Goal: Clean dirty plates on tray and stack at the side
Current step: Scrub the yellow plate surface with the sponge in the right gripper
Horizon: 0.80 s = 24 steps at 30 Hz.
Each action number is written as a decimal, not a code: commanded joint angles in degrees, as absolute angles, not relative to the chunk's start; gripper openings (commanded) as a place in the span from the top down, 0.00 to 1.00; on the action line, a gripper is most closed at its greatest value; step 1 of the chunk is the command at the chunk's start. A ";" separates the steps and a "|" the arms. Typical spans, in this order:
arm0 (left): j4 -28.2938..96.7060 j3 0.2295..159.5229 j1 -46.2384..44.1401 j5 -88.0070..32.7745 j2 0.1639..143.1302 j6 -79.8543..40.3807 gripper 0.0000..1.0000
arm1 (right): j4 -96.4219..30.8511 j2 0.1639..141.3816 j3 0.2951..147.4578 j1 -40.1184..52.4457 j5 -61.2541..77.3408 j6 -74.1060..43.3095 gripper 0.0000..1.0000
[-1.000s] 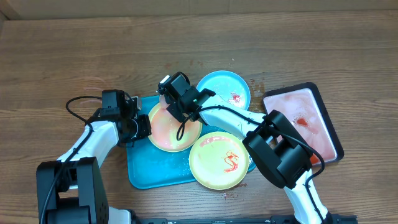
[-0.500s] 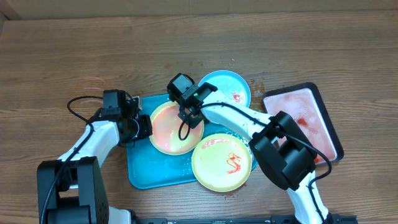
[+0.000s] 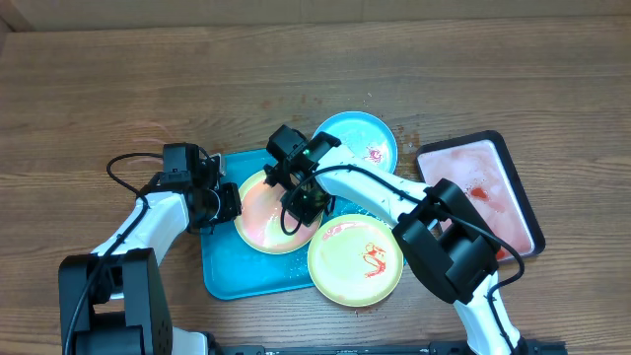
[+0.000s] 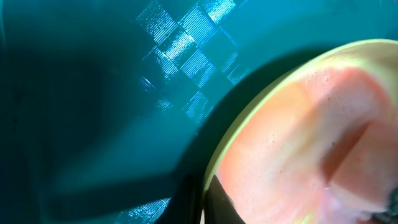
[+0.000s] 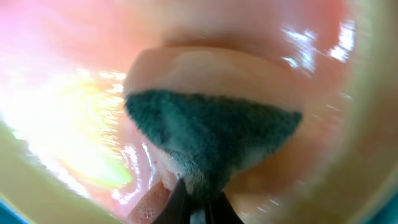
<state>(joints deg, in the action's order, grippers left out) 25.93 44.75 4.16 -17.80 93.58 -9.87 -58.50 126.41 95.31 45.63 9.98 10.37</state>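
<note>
A yellow-green plate (image 3: 261, 212), filmed with pink soapy smear, lies on the turquoise tray (image 3: 232, 271). My left gripper (image 3: 228, 202) is shut on its left rim; in the left wrist view the rim (image 4: 214, 162) runs between the dark jaws (image 4: 204, 202). My right gripper (image 3: 304, 202) is shut on a dark green sponge (image 5: 205, 130) that presses onto the wet inside of that plate (image 5: 74, 68). A second yellow-green plate (image 3: 355, 259) with a red sauce squiggle overlaps the tray's front right corner. A light blue plate (image 3: 350, 138) with a red smear sits at the tray's back right.
A black-rimmed tray (image 3: 480, 192) with a pinkish, sauce-stained inside stands to the right. Sauce drips mark the table near the blue plate and below the front plate. Brown wood-grain tabletop (image 3: 118, 89) spreads to the left and behind.
My right gripper has swept with the sponge from the plate's back rim toward its right middle. The front plate has slid slightly right. The left gripper holds still.
</note>
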 commanded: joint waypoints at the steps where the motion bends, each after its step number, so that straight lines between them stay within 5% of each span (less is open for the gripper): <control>1: 26.26 43.62 4.49 -14.90 94.80 -10.39 0.96 | -56.60 130.52 94.54 48.66 21.98 10.94 0.96; 11: 26.26 43.62 4.49 -14.92 94.80 -10.50 0.96 | -50.11 130.52 94.54 49.21 27.22 3.49 0.96; 24: 26.24 43.62 4.49 -14.94 94.80 -10.52 0.96 | -46.00 130.52 94.59 40.60 3.79 -10.72 0.96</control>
